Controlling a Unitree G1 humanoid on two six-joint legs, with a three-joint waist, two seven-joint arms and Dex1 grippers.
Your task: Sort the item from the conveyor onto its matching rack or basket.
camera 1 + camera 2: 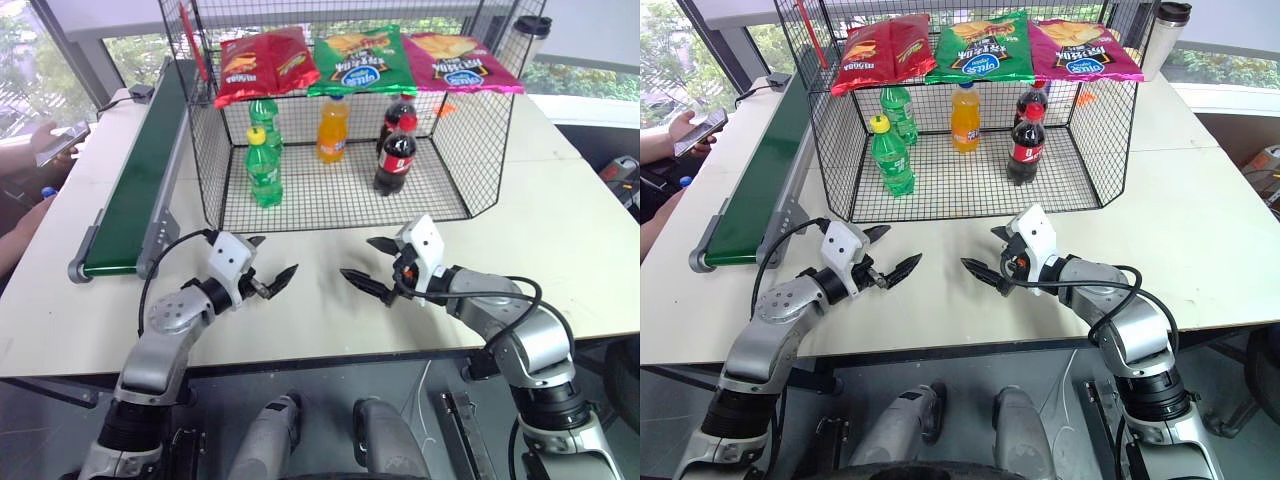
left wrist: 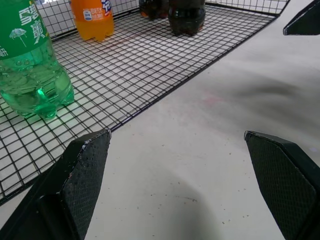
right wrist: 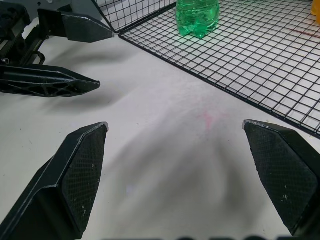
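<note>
White table (image 1: pixel 560 250) bears an orange-capped orange bottle (image 1: pixel 333 128) inside the black wire cage (image 1: pixel 455 150).

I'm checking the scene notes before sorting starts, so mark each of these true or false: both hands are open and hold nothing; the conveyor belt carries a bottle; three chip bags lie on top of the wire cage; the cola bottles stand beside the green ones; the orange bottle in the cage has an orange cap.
1. Both hands are open and hold nothing. True: the left hand and the right hand hover over the table with fingers apart.
2. The conveyor carries a bottle. False: its belt is bare.
3. Three chip bags lie on the cage top. True.
4. The cola bottles stand beside the green bottles. False: the orange bottle stands between them.
5. The orange bottle has an orange cap. True.
</note>
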